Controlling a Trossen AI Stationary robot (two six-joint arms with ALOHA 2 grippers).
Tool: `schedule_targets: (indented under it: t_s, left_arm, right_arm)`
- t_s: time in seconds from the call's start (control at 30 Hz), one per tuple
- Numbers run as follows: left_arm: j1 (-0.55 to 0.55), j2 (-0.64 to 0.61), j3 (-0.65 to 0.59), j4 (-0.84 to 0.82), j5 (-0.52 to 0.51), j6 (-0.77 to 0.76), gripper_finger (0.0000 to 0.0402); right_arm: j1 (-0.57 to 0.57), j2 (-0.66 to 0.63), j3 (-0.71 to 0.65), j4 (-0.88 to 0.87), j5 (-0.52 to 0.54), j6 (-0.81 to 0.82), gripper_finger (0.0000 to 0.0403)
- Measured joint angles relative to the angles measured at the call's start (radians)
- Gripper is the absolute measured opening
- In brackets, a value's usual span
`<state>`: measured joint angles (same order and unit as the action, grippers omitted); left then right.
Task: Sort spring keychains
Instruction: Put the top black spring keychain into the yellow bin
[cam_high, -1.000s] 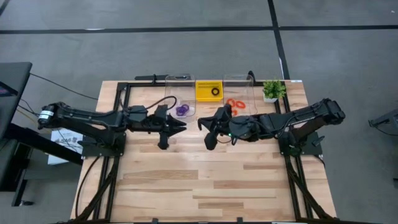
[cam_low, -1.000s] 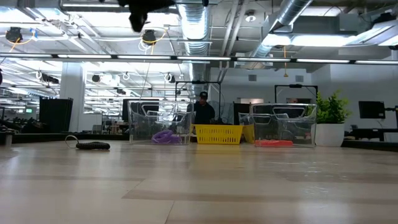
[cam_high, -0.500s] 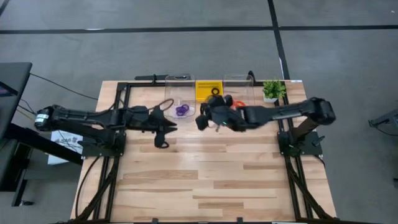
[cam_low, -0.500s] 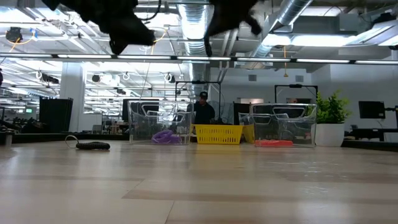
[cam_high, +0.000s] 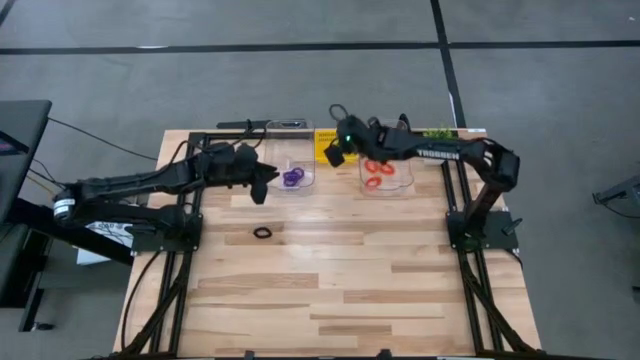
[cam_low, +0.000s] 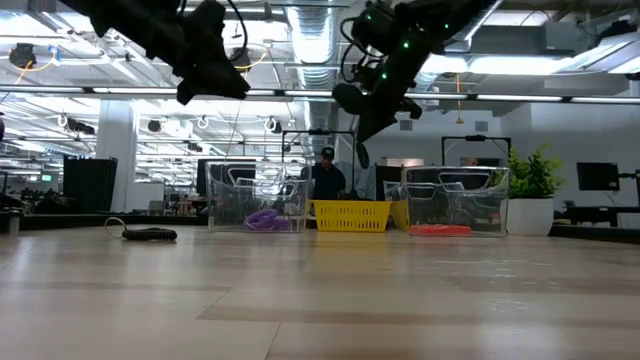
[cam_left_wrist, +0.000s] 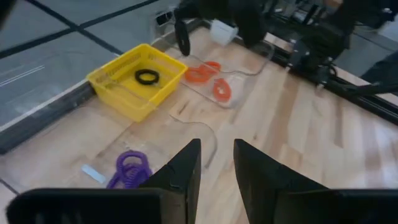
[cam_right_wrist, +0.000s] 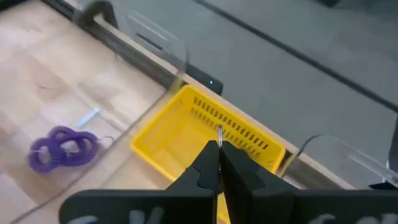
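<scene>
At the bench's far edge stand three containers in a row: a clear bin holding purple keychains, a yellow basket with one black keychain inside, and a second clear bin holding orange-red keychains. One more black keychain lies alone on the bare wood, nearer the bench's left edge than its right and well apart from the containers. The right gripper hangs over the yellow basket, its fingers pressed together on a thin metal ring that sticks out past the tips; what hangs from that ring cannot be seen. The left gripper is raised off the bench just beside the purple bin, on its left, with its fingers spread slightly and nothing between them. A small potted plant sits at the far right corner.
</scene>
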<state>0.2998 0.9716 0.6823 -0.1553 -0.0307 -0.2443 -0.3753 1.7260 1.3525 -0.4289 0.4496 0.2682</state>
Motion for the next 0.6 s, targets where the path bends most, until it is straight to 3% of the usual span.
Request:
schedule_targets:
  t_s: [0.3, 0.6]
  left_arm:
    - [0.031, 0.011, 0.0, 0.002, -0.054, -0.007, 0.0092]
    - [0.045, 0.011, 0.0, -0.002, -0.066, -0.017, 0.0092]
  right_arm:
    - [-0.149, 0.051, 0.002, 0.132, -0.244, -0.047, 0.0006]
    - [-0.156, 0.145, 0.002, 0.153, -0.316, -0.066, 0.0012]
